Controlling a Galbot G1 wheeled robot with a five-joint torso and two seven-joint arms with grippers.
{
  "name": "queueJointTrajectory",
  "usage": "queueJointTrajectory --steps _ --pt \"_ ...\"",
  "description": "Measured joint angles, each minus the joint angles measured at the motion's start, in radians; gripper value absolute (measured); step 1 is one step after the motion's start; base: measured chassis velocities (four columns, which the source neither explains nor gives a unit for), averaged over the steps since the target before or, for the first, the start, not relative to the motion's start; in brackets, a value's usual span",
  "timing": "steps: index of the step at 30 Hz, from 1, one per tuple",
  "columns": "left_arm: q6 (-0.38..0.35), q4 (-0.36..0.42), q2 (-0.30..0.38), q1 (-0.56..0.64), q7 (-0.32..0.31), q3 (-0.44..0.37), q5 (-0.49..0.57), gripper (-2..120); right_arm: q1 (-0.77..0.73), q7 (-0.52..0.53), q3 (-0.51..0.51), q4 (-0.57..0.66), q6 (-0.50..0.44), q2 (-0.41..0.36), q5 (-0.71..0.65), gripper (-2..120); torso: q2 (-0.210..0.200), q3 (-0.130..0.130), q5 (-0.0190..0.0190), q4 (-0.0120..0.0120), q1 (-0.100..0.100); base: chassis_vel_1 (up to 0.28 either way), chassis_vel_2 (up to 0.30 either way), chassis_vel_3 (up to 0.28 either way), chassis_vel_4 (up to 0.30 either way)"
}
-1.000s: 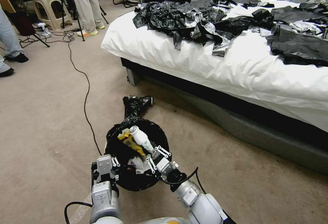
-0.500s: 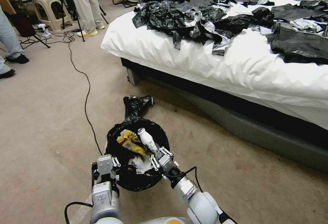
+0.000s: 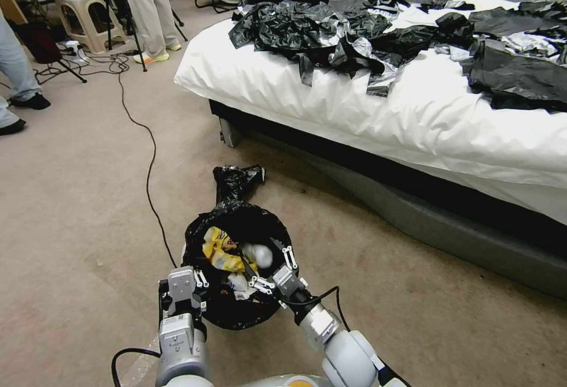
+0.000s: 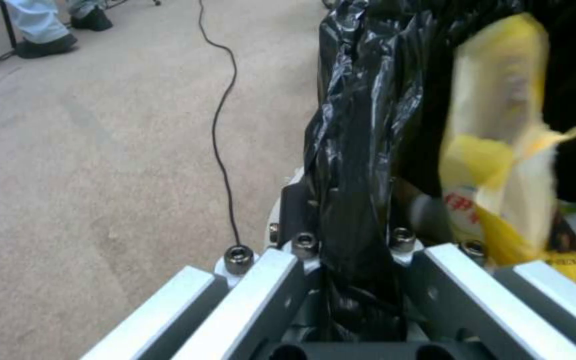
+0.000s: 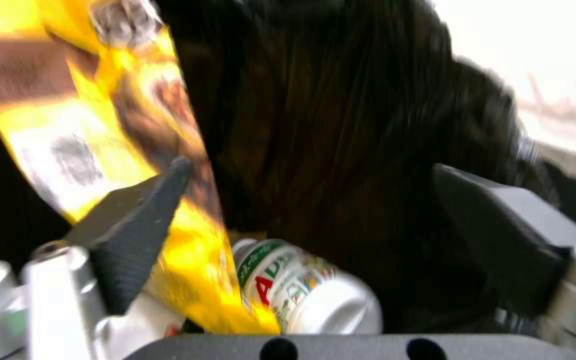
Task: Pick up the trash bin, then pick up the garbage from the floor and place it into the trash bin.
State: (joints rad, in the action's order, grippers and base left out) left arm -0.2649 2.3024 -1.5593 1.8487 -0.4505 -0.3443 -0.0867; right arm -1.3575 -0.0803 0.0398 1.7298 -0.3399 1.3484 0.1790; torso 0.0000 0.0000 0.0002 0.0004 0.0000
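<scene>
Left claw (image 3: 188,292) clamped on near rim of trash bin (image 3: 236,221), liner bag (image 4: 358,150) pinched between fingers, bin held just off floor (image 3: 77,198). Right claw (image 3: 273,269) stood wide over bin mouth, gripping nothing. Small bottle (image 3: 258,254) lay just beyond its tips, inside bin beside yellow wrapper (image 3: 220,251), long axis roughly in line with claw. Beyond bin, black bag scrap (image 3: 237,179) on carpet; farther off, bed (image 3: 413,115).
</scene>
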Motion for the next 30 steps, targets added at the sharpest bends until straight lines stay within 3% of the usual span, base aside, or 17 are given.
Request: queueJointTrajectory --steps 5,16,19,21,30 --pt "-0.004 -0.01 0.002 -0.011 0.002 -0.009 0.002 1 -0.011 0.0 0.0 0.049 -0.026 0.0 0.038 100 0.0 0.0 -0.0003 -0.0001 0.0 0.0 0.0 0.0 0.0" --pt "-0.014 -0.044 0.005 -0.036 0.007 -0.022 0.006 1 -0.046 0.019 0.005 0.186 -0.043 -0.012 0.094 100 0.0 0.0 0.0005 -0.0004 0.0 0.0 0.0 0.0 0.0" --pt "-0.014 -0.045 0.007 -0.036 0.007 -0.025 0.006 1 -0.063 0.038 -0.014 0.226 -0.04 -0.015 0.091 100 0.0 0.0 0.0025 -0.0012 0.0 0.0 0.0 0.0 0.0" --pt "-0.015 -0.045 0.01 -0.039 0.007 -0.032 0.011 1 -0.084 0.082 -0.054 0.27 -0.034 -0.016 0.091 100 0.0 0.0 0.0008 -0.0009 0.0 0.0 0.0 0.0 0.0" --pt "-0.017 -0.03 0.018 -0.039 0.009 -0.038 0.023 1 -0.173 0.181 -0.181 0.356 0.011 0.019 0.084 100 0.0 0.0 0.0001 -0.0008 0.0 0.0 0.0 0.0 0.0"
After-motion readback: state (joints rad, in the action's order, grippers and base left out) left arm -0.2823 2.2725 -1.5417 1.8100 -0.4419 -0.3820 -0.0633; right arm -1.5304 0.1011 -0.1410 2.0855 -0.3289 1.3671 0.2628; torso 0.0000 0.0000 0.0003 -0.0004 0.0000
